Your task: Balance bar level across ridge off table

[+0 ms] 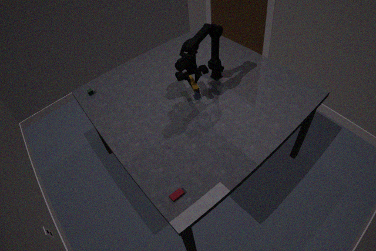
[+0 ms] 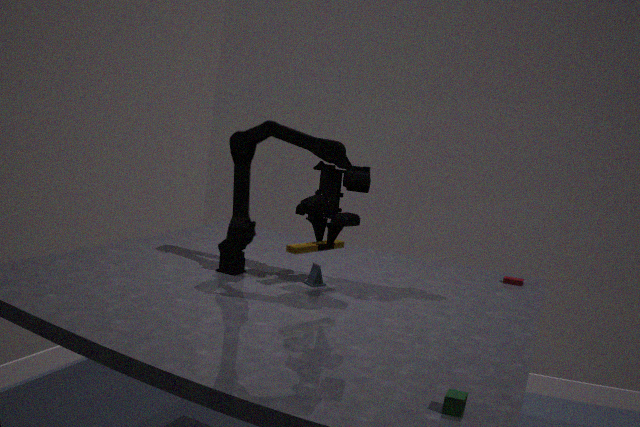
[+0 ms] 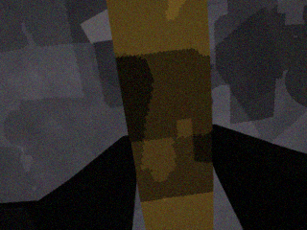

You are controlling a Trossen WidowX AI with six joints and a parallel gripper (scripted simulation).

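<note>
— What is lying around the work area?

— A green cube point(image 2: 454, 402) is sitting near one edge of the surface point(image 2: 413, 339), and a red block point(image 2: 512, 280) is lying well apart near another. Neither is obstructing the arm.

— And the jaws?

— The gripper point(image 2: 326, 242) is clamping the yellow bar point(image 2: 305, 247) off-centre, jaws partly apart on its width. The bar is hanging roughly level above the grey ridge point(image 2: 314, 276), not touching it or the surface.
</note>
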